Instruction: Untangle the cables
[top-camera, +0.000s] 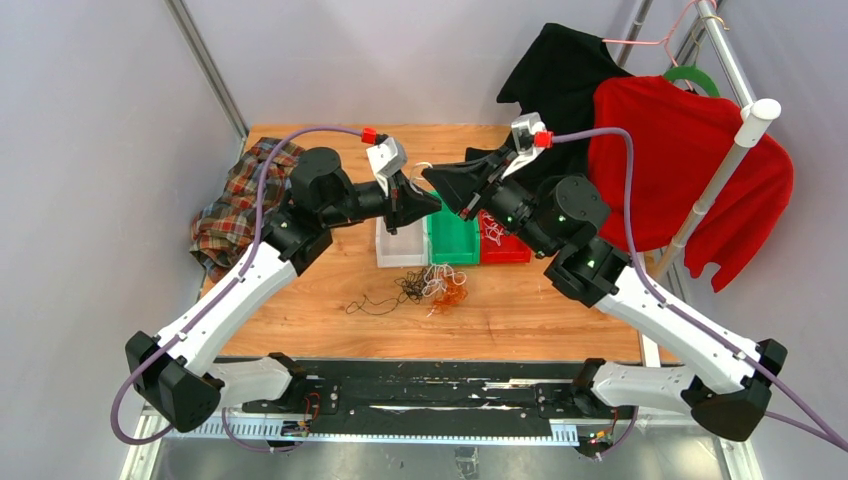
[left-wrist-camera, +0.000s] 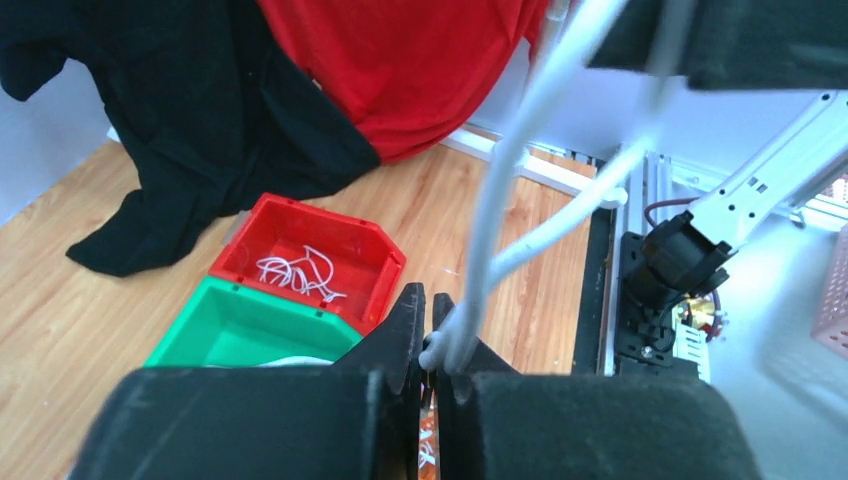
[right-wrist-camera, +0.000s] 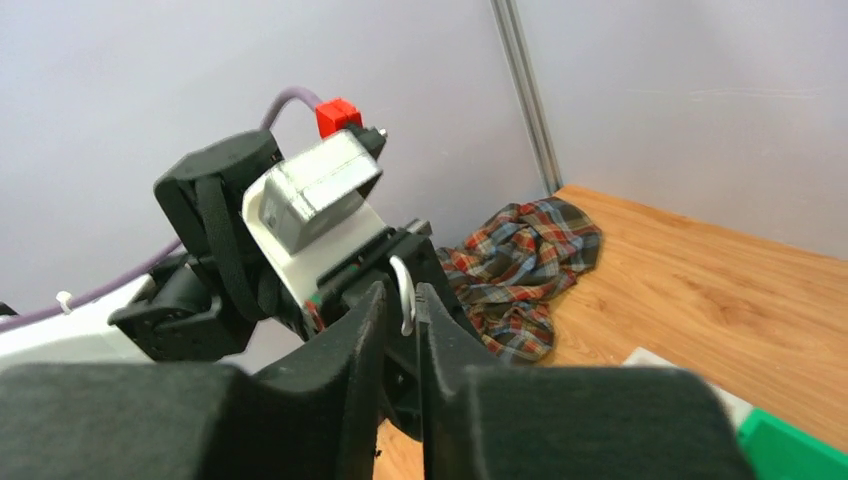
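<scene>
While the tangled cables (top-camera: 430, 288) lie on the table (top-camera: 560, 310) just near of the bins (top-camera: 455, 242), the left gripper (left-wrist-camera: 428, 305) and right gripper (right-wrist-camera: 402, 300) meet above them, the left pinching one white cable (left-wrist-camera: 487, 240) as the right lets go of it, seemingly to pass it across for binning.

Left arm (top-camera: 215, 310) and right arm (top-camera: 670, 320) wear white shells with black joints, a purple cable (top-camera: 320, 129) runs to a red connector (top-camera: 369, 135) beside the grey wrist camera (top-camera: 386, 156), and left gripper (left-wrist-camera: 428, 300) and right gripper (right-wrist-camera: 400, 295) are black.
</scene>
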